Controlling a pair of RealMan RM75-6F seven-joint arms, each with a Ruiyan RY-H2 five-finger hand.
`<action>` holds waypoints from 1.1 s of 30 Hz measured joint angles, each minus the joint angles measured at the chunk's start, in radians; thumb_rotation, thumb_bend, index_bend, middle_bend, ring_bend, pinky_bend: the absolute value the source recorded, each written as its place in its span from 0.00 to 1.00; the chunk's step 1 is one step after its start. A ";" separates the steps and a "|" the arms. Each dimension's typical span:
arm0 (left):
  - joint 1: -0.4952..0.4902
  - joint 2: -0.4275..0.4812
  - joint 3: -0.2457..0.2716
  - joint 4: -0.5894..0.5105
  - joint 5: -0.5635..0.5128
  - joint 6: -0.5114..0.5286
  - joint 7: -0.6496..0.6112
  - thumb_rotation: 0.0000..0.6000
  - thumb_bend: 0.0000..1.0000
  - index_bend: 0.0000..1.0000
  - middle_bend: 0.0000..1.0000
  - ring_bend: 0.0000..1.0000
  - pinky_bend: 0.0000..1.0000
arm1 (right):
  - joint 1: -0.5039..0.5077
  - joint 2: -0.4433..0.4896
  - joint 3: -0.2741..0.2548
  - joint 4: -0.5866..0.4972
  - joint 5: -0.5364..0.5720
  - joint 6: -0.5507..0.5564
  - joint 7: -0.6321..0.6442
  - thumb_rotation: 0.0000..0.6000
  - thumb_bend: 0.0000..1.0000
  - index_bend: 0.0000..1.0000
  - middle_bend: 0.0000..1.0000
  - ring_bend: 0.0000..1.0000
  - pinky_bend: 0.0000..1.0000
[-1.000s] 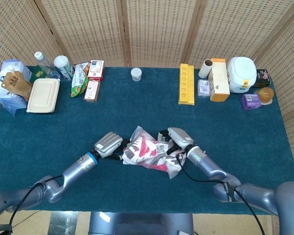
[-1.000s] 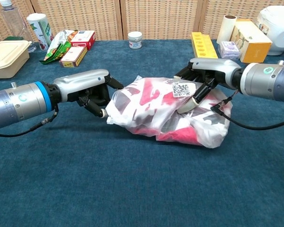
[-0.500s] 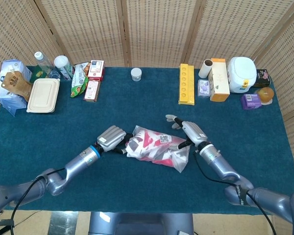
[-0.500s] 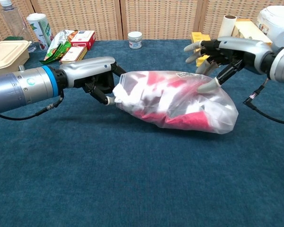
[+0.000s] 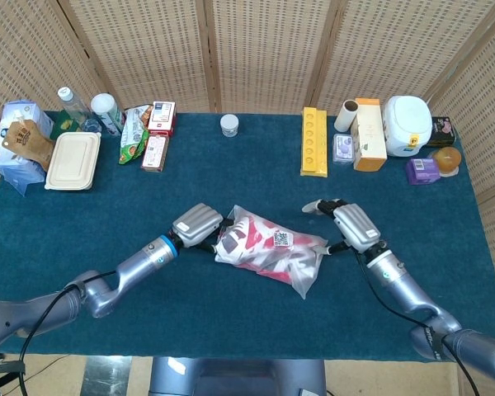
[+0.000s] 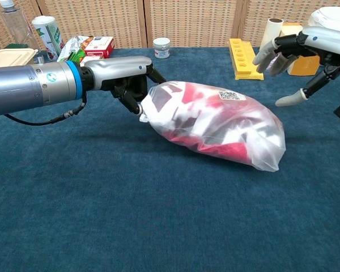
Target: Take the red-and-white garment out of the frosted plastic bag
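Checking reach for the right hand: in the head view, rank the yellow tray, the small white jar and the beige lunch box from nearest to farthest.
From the right hand:
1. Yellow tray, just beyond it.
2. Small white jar, back centre.
3. Beige lunch box, far left.

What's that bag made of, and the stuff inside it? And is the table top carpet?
The bag looks like thin frosted plastic: glossy, crinkled, half see-through. The garment inside seems soft red-and-white fabric, bunched in folds. The table cover looks like short-pile teal carpet or felt; the texture is matte and fuzzy.
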 measured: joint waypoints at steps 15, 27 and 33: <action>-0.034 0.055 -0.029 -0.079 -0.101 -0.102 0.046 1.00 0.50 0.78 1.00 1.00 1.00 | -0.067 -0.042 -0.121 0.310 -0.218 0.269 0.005 1.00 0.07 0.35 0.55 0.68 0.57; -0.053 0.072 -0.045 -0.113 -0.146 -0.133 0.100 1.00 0.50 0.78 1.00 1.00 1.00 | -0.096 -0.196 -0.157 0.612 -0.314 0.521 -0.016 1.00 0.04 0.36 0.82 1.00 1.00; -0.060 0.077 -0.053 -0.129 -0.171 -0.145 0.131 1.00 0.50 0.78 1.00 1.00 1.00 | -0.098 -0.274 -0.187 0.711 -0.349 0.602 -0.028 1.00 0.04 0.36 0.86 1.00 1.00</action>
